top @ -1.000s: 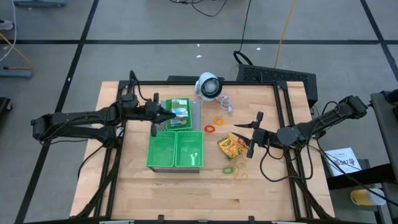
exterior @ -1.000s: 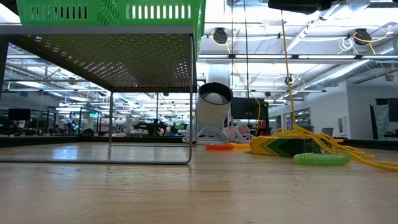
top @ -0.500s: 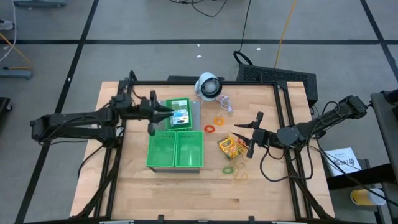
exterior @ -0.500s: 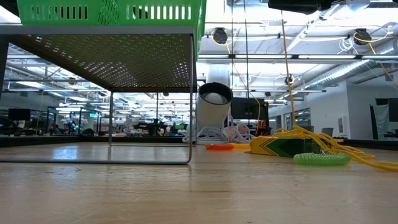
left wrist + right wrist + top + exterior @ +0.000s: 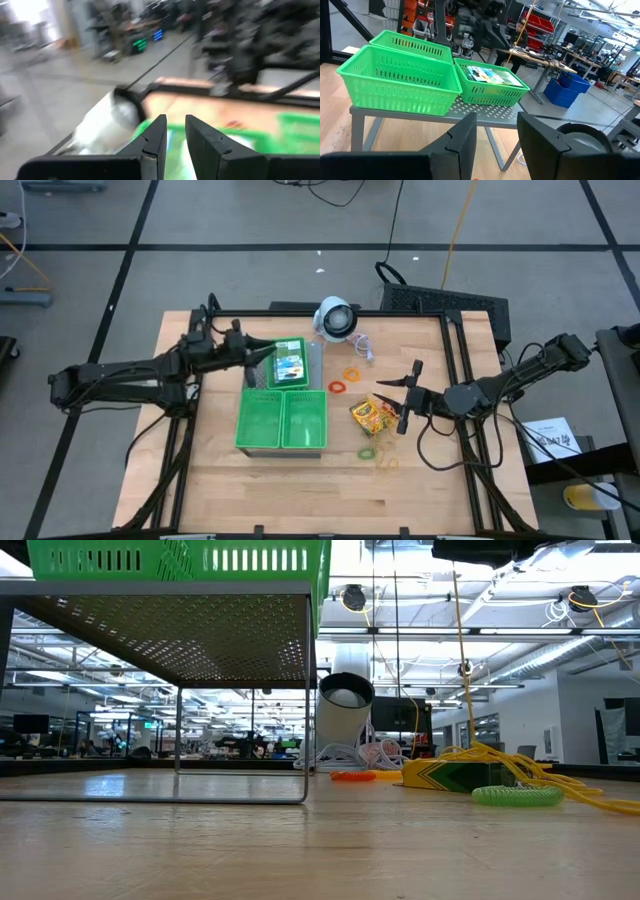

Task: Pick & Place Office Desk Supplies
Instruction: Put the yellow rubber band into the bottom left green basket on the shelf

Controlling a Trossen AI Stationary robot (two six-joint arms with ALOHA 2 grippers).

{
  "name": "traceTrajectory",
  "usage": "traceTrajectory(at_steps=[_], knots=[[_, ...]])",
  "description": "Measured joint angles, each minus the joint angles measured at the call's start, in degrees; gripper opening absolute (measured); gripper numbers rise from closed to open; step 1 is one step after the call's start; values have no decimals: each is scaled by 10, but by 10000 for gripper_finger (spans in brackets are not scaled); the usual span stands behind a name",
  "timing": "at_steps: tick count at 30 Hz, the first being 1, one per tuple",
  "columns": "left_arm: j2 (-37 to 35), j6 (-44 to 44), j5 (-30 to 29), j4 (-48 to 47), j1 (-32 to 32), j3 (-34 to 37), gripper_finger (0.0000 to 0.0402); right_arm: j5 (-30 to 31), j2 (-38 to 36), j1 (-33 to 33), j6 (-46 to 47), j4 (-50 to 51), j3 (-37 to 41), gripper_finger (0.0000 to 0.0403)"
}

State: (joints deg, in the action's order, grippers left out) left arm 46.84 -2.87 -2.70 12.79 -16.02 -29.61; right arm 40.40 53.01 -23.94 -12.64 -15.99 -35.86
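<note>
Two blue-and-white printed packs (image 5: 289, 366) lie in the small far green tray (image 5: 300, 344), also seen in the right wrist view. A crayon box (image 5: 370, 415) lies flat on the table. Orange (image 5: 350, 373), red (image 5: 338, 387), green (image 5: 368, 451) and tan (image 5: 387, 461) rubber bands lie around it. My left gripper (image 5: 256, 364) hangs just left of the small tray, its fingers a little apart and empty. My right gripper (image 5: 404, 397) is open, just right of the lone box.
Two larger green trays (image 5: 282, 420) and the small one stand on a grey perforated stand (image 5: 200, 630) left of the table's middle. A white round device (image 5: 335, 318) with a cord sits at the far edge. Bare wood lies along the near edge.
My left gripper has moved a little toward the table's far edge; the printed packs stay in the tray. The right arm has kept still.
</note>
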Motion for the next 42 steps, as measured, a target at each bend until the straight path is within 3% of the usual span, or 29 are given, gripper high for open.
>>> traceTrajectory(at_steps=[3,13,20,28,39,42], knots=[[0,0,-36,-43,0,0,76,0,0,0,0,0,0,130],[-4,10,-23,-50,0,-3,76,0,0,15,0,1,0,130],[-1,20,-111,-91,0,-51,76,-4,0,29,18,6,0,130],[9,16,15,-57,12,-70,76,-47,4,43,63,54,0,130],[18,32,27,-40,34,-70,76,-78,25,51,227,183,18,145],[30,47,23,-31,34,-70,76,-136,47,65,269,165,46,162]])
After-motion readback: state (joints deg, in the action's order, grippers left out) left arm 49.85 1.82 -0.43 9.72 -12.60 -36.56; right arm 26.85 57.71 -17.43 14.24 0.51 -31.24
